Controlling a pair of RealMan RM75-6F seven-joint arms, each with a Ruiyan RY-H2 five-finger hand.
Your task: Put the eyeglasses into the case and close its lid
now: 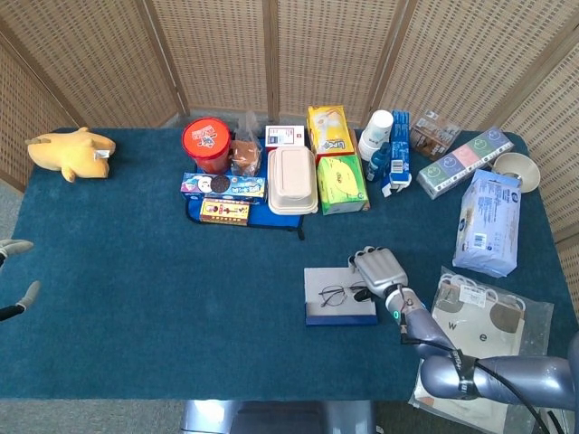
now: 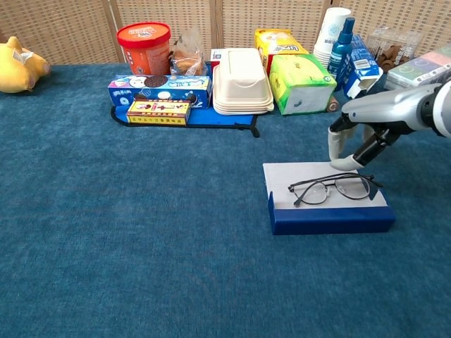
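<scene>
The thin black-framed eyeglasses (image 1: 344, 293) (image 2: 332, 188) lie folded on the flat grey top of the blue case (image 1: 339, 316) (image 2: 331, 220), which sits at the right of the blue table. My right hand (image 1: 380, 269) (image 2: 363, 130) hovers over the case's far right corner with its fingers (image 2: 337, 146) hanging down and apart, one tip at the case's back edge just behind the glasses, and it holds nothing. My left hand (image 1: 23, 298) shows only at the far left edge of the head view, fingers apart and nothing in it.
Behind the case stand a white lunch box (image 2: 242, 79), a green tissue box (image 2: 304, 83), snack boxes (image 2: 160, 89) and a red tub (image 2: 144, 44). A clear bag (image 1: 479, 316) and a blue pack (image 1: 489, 221) lie to the right. A yellow plush toy (image 1: 71, 152) is far left.
</scene>
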